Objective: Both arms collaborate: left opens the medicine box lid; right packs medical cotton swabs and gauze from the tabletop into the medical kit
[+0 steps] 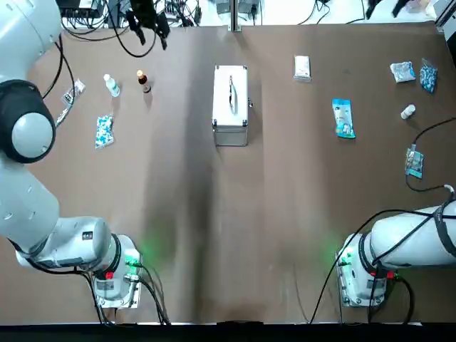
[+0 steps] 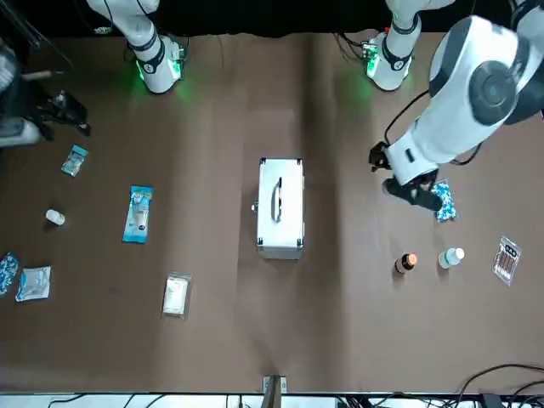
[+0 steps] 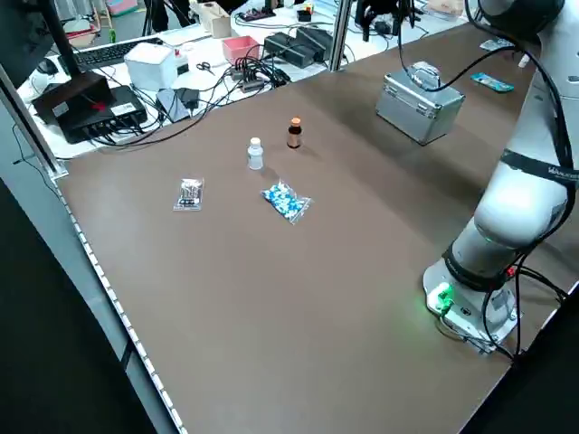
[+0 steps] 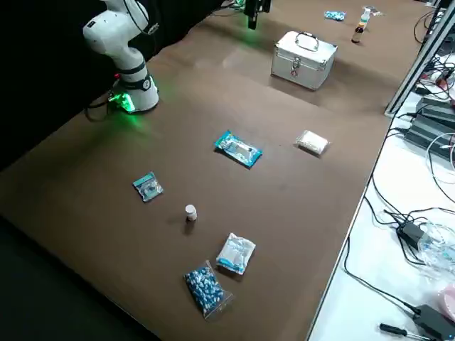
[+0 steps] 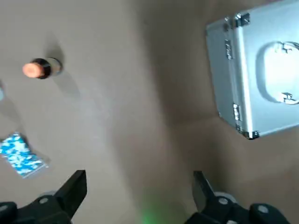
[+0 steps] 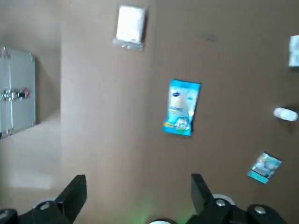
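Observation:
The medical kit (image 1: 230,132) stands mid-table, its silvery medicine box lid (image 1: 230,87) shut with the handle on top. To the kit's right the teal medical cotton swabs (image 1: 343,117) lie flat on the brown tabletop (image 1: 214,228). The white gauze (image 1: 302,68) lies farther back, between the kit and the teal packet. My left gripper (image 5: 138,179) hangs open and high, left of the kit; in the front view the left gripper (image 2: 406,189) is near a blue-dotted pouch. My right gripper (image 6: 138,182) hangs open and high over the right side, holding nothing.
Left of the kit stand an amber bottle (image 1: 144,80) and a white bottle (image 1: 112,85), with the blue-dotted pouch (image 1: 104,131) nearer me. At the far right lie crinkly bags (image 1: 402,71), a small white bottle (image 1: 407,112) and a small packet (image 1: 414,162). Cables crowd the far edge.

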`<state>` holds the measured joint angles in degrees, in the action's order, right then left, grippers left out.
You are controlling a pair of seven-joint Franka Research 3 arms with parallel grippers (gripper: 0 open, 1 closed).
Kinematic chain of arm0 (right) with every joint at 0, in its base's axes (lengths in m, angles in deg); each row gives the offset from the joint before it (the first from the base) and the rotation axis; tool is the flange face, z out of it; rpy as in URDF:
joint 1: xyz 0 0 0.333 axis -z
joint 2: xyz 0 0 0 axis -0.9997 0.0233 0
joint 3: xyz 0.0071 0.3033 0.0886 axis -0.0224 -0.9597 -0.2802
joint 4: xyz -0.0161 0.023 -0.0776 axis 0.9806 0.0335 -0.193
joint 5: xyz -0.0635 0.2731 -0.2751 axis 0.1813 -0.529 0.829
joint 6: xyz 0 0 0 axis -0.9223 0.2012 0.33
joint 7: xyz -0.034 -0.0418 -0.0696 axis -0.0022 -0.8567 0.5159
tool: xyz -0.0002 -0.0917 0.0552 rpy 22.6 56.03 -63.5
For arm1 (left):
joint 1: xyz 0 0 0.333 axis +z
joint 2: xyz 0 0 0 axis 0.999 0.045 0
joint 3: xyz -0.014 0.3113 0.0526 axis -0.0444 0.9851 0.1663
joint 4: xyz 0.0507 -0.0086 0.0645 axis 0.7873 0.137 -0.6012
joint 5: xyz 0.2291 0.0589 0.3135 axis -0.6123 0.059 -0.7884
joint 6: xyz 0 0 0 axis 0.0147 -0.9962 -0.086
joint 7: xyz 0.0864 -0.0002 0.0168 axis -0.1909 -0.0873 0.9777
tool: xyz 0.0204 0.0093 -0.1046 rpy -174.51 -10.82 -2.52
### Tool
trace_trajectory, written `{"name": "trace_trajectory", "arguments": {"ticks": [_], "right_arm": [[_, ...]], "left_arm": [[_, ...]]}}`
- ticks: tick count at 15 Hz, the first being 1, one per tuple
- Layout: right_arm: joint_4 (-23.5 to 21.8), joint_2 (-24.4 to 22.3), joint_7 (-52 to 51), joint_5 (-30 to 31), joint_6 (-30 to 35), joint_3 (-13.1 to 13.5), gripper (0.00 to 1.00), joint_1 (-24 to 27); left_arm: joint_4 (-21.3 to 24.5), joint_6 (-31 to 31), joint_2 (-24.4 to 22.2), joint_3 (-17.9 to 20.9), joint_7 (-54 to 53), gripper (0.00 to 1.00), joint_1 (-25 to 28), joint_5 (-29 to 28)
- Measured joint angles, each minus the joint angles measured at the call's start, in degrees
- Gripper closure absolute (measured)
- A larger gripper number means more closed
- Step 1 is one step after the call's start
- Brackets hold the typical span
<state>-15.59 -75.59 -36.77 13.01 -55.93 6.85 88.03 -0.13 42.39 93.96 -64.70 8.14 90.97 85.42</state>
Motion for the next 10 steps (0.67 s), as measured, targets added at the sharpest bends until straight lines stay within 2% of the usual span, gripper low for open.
{"name": "trace_trajectory", "arguments": {"ticks": [5,10], "right_arm": [[-0.1,7.9,0.0,-0.8,-1.1,-0.1,0.01,-9.2],[-0.1,10.8,-5.3,-0.8,-3.5,-0.1,0.01,-15.5]], "left_arm": [[-0.1,1.3,4.5,-1.3,4.2,0.0,-4.8,2.3],[-0.3,9.4,8.8,-1.4,11.5,0.0,-9.8,2.4]]}}
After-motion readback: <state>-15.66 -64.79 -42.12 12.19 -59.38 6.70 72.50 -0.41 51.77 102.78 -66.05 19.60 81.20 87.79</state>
